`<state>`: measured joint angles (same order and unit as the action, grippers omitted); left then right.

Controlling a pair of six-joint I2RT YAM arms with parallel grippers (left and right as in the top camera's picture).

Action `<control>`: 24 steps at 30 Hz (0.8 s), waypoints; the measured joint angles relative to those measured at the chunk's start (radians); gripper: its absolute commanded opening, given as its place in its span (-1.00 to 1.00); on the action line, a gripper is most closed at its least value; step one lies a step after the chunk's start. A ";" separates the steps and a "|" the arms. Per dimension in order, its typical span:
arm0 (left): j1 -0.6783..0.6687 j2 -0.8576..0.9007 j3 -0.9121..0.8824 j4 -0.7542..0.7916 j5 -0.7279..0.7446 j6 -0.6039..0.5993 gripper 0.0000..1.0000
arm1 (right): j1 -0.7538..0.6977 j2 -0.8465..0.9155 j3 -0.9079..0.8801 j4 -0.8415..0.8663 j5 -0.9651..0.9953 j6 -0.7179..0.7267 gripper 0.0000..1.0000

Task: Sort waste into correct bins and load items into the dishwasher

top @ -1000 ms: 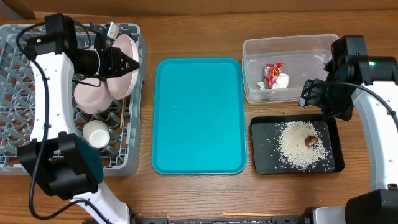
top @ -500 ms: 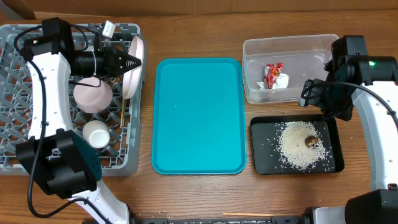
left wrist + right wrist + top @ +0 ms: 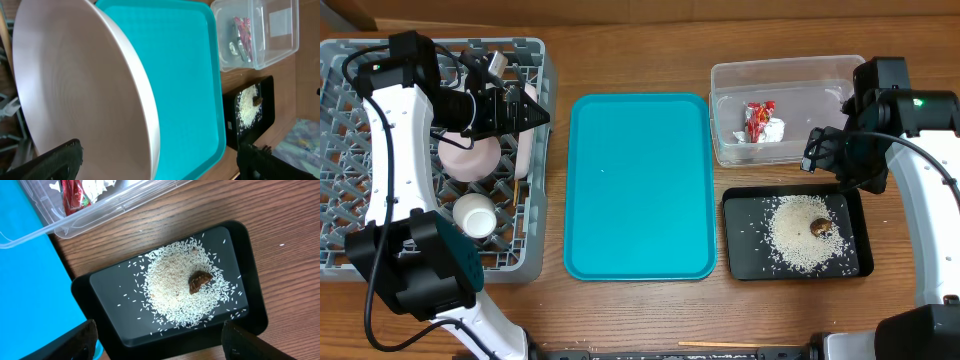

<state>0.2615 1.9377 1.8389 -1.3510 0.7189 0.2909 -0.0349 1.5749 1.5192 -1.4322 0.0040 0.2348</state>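
**Plate tipped up on edge in the dish rack**

Since the earlier frames the plate has turned from a broad tilted disc to a thin pale sliver. It now stands on edge just inside the right wall of the grey dish rack. The left gripper hangs over it.

From overhead the jaws cannot be read. The left wrist view settles it: the two fingers sit far apart at the bottom corners, spread wide, and the plate's face fills the left half. Whether a finger touches the plate is hard to tell.

To the plate's left in the rack lie a pink bowl and, nearer, a white cup.

Right of the rack is the teal tray. Beyond it, on the far right, the clear tub holds the wrapper. In front of the tub, the black tray holds the rice and the brown lump.

The right gripper hovers between the tub and the black tray. Its wrist view shows the fingers wide apart and nothing between them.

A thin wooden stick lies at the table's near edge, half cut off.
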 measured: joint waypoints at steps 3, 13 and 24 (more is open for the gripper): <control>-0.013 0.000 0.000 -0.011 -0.013 0.000 1.00 | 0.000 0.000 0.000 0.000 0.000 0.000 0.62; -0.283 -0.120 0.000 -0.017 -0.220 0.000 1.00 | 0.000 0.000 0.000 -0.028 0.076 0.036 0.65; -0.827 -0.092 -0.023 -0.029 -0.361 0.005 1.00 | -0.182 0.000 0.000 -0.046 0.122 0.116 0.71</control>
<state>-0.5652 1.8454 1.8156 -1.3804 0.3580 0.2962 -0.2173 1.5749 1.5192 -1.4780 0.1265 0.3511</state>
